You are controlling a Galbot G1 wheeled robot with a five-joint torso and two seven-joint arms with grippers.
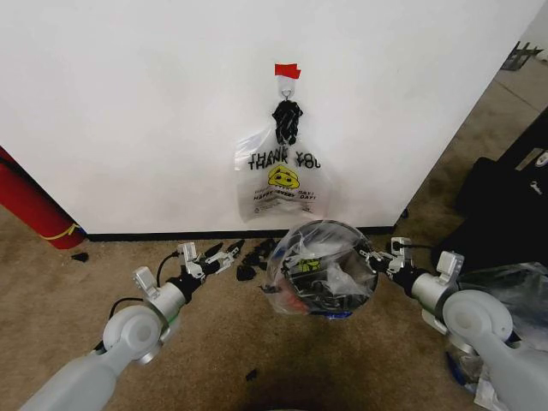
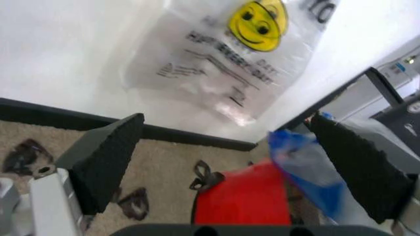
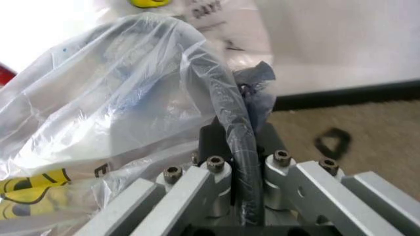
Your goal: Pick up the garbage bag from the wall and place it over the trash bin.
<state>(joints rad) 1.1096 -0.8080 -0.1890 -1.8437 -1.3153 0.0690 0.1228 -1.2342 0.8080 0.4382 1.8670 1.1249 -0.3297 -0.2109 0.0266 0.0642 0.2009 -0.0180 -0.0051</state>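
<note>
The right hand is closed on the rim of the trash bin. In the right wrist view its fingers pinch the black rim with clear plastic drawn over it. A garbage bag is stretched across the bin's mouth, with dark items and a yellow smiley showing through the film.

The left hand is spread wide, its pads well apart and holding nothing, just beside the bin's left side; the left wrist view shows the bin's red base and a blue strip between them.

A second smiley bag hangs from a small hook under red tape on the wall, directly behind the bin. Open carpet lies in front, with small black scraps along the baseboard. A red cylinder leans at far left; dark gear crowds the right.
</note>
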